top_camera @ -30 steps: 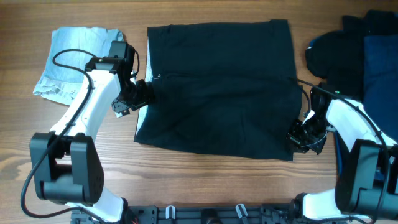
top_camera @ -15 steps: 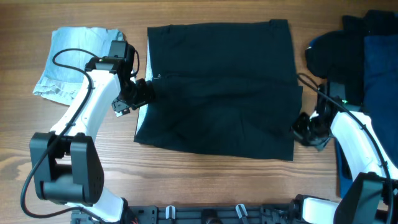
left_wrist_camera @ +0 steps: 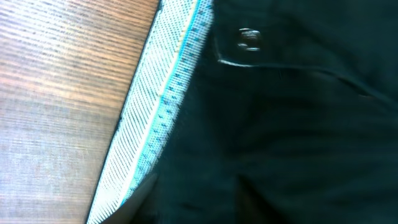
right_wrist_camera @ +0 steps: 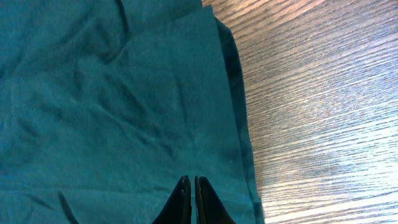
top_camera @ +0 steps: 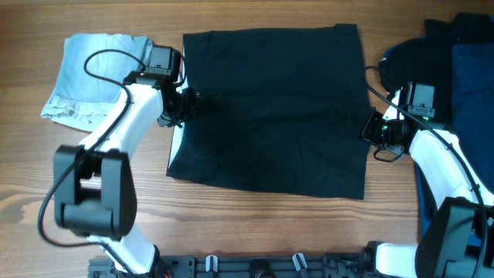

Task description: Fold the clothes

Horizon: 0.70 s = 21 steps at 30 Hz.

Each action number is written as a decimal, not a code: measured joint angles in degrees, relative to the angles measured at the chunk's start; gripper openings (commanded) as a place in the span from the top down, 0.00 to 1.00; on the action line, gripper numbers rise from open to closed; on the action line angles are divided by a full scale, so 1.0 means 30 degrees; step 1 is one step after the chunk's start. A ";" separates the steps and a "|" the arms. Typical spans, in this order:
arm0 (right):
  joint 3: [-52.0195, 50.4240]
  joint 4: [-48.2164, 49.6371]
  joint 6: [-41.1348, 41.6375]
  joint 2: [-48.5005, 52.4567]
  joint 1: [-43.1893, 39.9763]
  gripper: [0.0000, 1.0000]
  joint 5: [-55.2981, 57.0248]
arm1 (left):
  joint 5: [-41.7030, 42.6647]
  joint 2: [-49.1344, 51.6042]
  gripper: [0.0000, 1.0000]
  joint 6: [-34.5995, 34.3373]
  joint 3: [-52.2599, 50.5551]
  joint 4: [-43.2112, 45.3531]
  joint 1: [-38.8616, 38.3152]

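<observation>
A dark garment (top_camera: 270, 108) lies spread flat in the middle of the table. Its left edge shows a white and blue mesh lining (left_wrist_camera: 161, 118) and a metal button (left_wrist_camera: 249, 38). My left gripper (top_camera: 185, 103) sits low on that left edge near the button. Its fingers are dark and blurred in the left wrist view, but it is partly open. My right gripper (top_camera: 376, 131) is at the garment's right edge, and in the right wrist view its fingers (right_wrist_camera: 190, 182) are pressed together over the teal-looking cloth (right_wrist_camera: 112, 106), holding nothing.
A folded light blue garment (top_camera: 96, 77) lies at the back left. A pile of dark and navy clothes (top_camera: 451, 58) fills the right side. Bare wood (right_wrist_camera: 323, 93) borders the garment's right edge.
My right gripper moved from the garment's bottom right corner up along its right edge. My left gripper moved up and right onto the left edge near the button.
</observation>
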 measured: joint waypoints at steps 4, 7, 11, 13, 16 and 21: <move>0.0000 0.0058 0.0000 0.0000 0.0000 0.96 0.0000 | -0.0233 0.1370 0.50 0.0597 -0.0007 0.1064 0.0015; -0.0007 0.0051 0.0000 0.0000 0.0000 0.94 0.0000 | -0.0262 0.1843 0.51 0.0794 -0.0007 0.1821 0.0036; -0.0007 0.0044 -0.0007 0.0000 0.0000 0.92 0.0000 | -0.0262 0.2178 0.51 0.0860 -0.0007 0.1989 0.0146; 0.0000 0.0044 0.0000 0.0000 0.0000 0.91 0.0000 | -0.0262 0.2178 0.48 0.1013 -0.0007 0.2113 0.0211; -0.0007 0.0036 -0.0015 0.0000 0.0000 0.87 0.0000 | -0.0197 0.2178 0.48 0.1654 -0.0007 0.2200 0.0488; 0.0000 -0.0102 -0.0066 0.0000 0.0000 0.85 -0.0007 | 0.3504 0.2178 0.47 0.4335 -0.0007 0.2470 0.2040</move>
